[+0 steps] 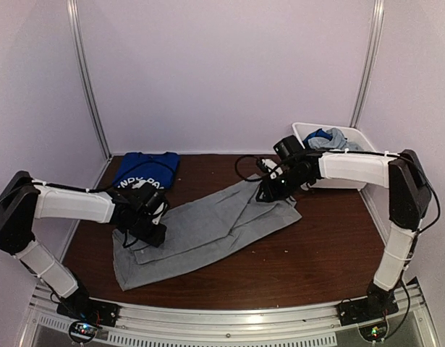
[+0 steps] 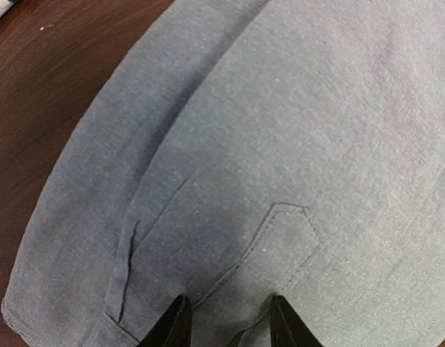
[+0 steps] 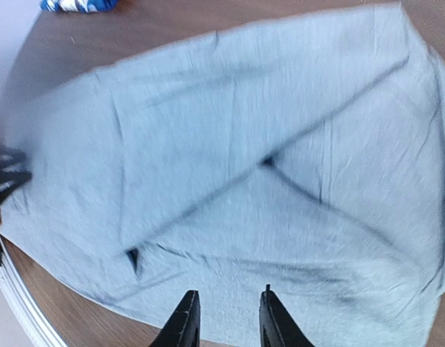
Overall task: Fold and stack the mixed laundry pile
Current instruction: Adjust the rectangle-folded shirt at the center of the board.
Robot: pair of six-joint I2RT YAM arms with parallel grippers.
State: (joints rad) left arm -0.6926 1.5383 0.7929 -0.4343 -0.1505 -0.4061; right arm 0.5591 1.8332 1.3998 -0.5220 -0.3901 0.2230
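Observation:
A large light-grey garment lies spread across the middle of the brown table, with creases and a stitched pocket showing. My left gripper rests low on its left end. The jaws stand apart on the cloth, and a small ridge of fabric rises between them. My right gripper hovers over the garment's far right end. Those jaws are apart with nothing between them, and the grey cloth lies flat below. A folded royal-blue garment with white print lies at the back left.
A white bin stands at the back right, holding blue and grey clothes. White walls close in the table at the back and both sides. A metal rail runs along the near edge by the arm bases.

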